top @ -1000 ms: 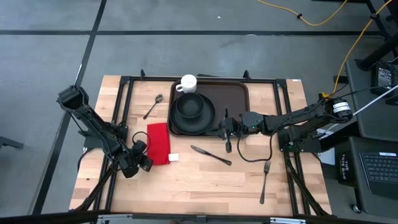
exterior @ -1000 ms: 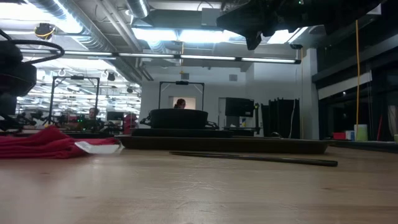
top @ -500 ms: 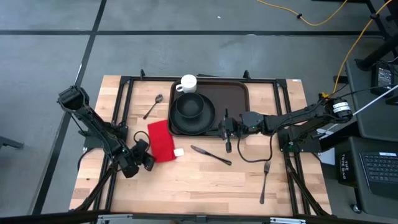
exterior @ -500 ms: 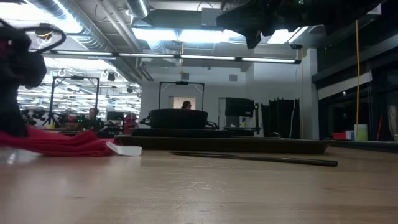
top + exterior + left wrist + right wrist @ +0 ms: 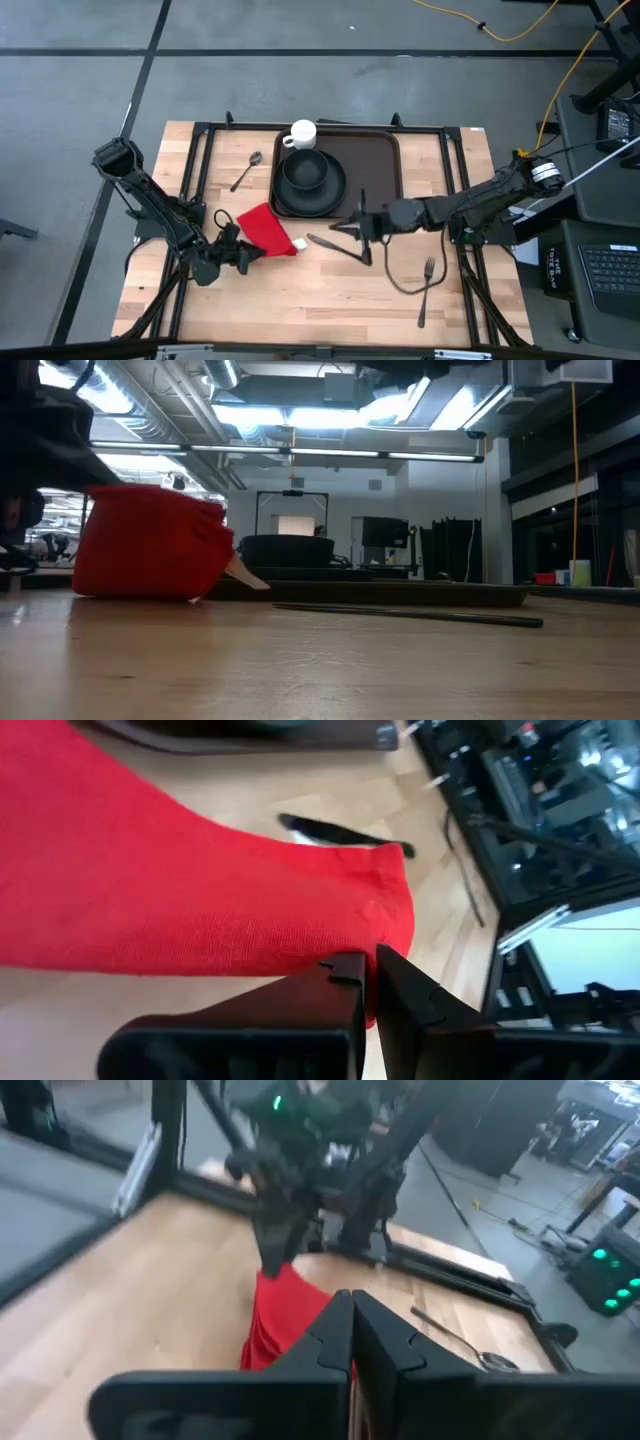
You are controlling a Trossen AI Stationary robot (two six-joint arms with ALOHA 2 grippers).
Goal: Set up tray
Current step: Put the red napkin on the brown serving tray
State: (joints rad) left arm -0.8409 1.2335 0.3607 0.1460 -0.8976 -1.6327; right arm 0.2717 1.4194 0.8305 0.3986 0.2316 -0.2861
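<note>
Red napkin (image 5: 268, 229) beside brown tray (image 5: 380, 160)

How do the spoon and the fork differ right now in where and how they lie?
The spoon lies left of the tray, near the table's far edge; the fork lies at the near right. The spoon is angled diagonally; the fork runs almost straight front to back. The spoon looks shorter. Both rest flat on bare wood, off the tray, untouched.

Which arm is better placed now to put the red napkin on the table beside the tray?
Left, probably. The left tool is shut on the red napkin, lifting its edge beside the tray. The right tool hovers, shut, near the knife.
</note>
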